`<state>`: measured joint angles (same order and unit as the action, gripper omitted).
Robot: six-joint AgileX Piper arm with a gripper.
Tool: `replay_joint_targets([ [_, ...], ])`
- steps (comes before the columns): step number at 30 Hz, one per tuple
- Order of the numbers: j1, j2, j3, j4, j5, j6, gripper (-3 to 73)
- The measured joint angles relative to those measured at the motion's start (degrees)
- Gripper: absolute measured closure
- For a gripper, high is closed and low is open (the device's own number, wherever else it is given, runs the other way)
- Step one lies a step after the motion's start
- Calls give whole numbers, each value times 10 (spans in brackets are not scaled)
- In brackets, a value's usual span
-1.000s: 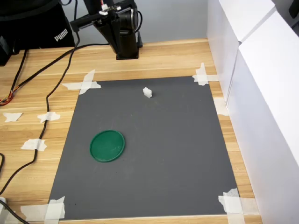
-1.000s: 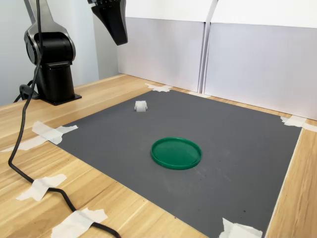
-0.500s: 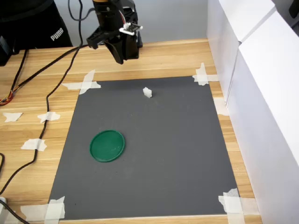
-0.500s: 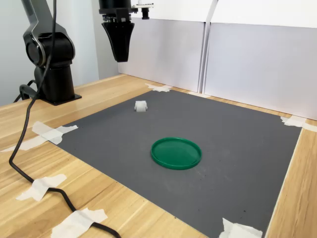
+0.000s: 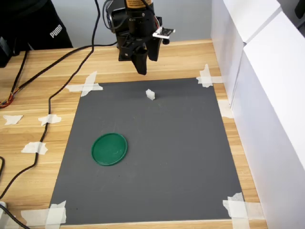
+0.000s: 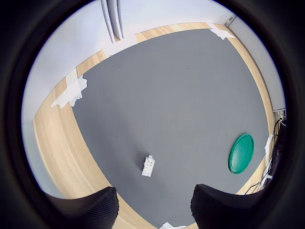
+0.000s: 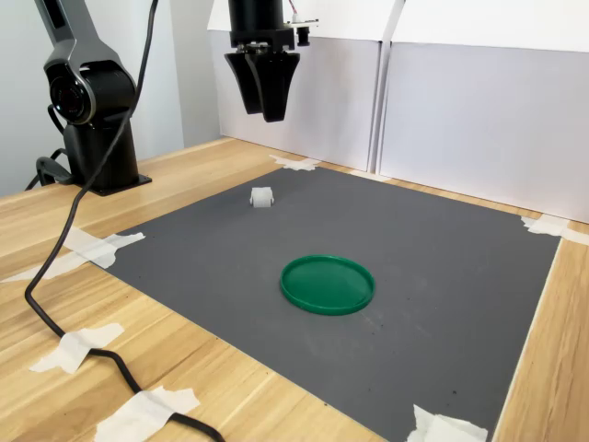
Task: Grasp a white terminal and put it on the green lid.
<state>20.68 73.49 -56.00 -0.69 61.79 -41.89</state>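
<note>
Looked steeply down in the first exterior view from the gray mat's near edge toward the arm base. Looked low and sideways across the same mat in the second exterior view. Gazed down from above (fisheye, close) in the wrist view; shared the mat.

Glossy black arm, tapered black claw

Bright, even, sharp exterior views; wrist view fisheye-warped, black-vignetted.
</note>
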Motion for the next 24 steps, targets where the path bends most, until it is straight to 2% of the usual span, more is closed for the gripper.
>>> replay_joint_targets([
  [5,0,0,3,41,-21,35,52],
  [7,0,0,17,48,-43,41,56],
  [14,0,0,94,28,-115,57,73],
  [24,0,46,108,18,-144,86,75],
])
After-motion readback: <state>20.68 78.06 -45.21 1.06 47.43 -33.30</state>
